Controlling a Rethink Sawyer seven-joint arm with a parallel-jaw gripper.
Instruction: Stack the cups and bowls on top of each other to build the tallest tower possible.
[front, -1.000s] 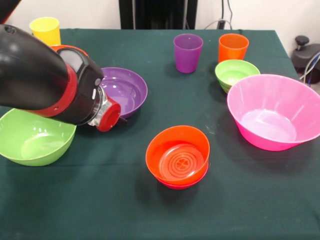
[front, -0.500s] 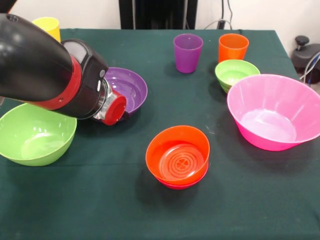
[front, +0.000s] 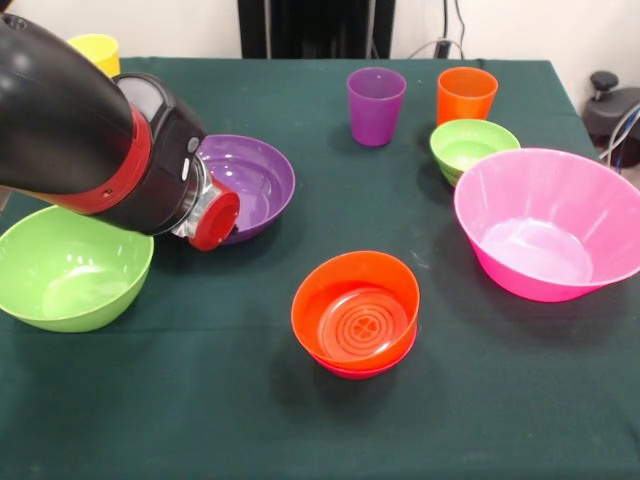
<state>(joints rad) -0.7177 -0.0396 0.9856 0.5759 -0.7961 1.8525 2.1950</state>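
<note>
The tower stands at the table's middle front: a small orange bowl (front: 355, 310) nested in a small red-magenta bowl (front: 366, 369), of which only the bottom rim shows. The purple cup (front: 375, 105) and the orange cup (front: 466, 95) stand upright at the back. The yellow cup (front: 95, 50) peeks out behind the arm at the back left. The small green bowl (front: 473, 148), huge pink bowl (front: 550, 225), purple bowl (front: 250, 185) and large lime green bowl (front: 70, 265) lie apart. The arm (front: 90, 140) covers the left side; its gripper and the large orange bowl are hidden behind it.
The arm's red end cap (front: 214, 220) overlaps the purple bowl's left rim. The dark green tablecloth (front: 200, 400) covers the table. A black object (front: 610, 105) stands off the table at the right edge.
The arm has shifted a little up over the purple bowl's left side. An orange rim that showed behind the arm is now covered. The bowls and cups have not moved.
</note>
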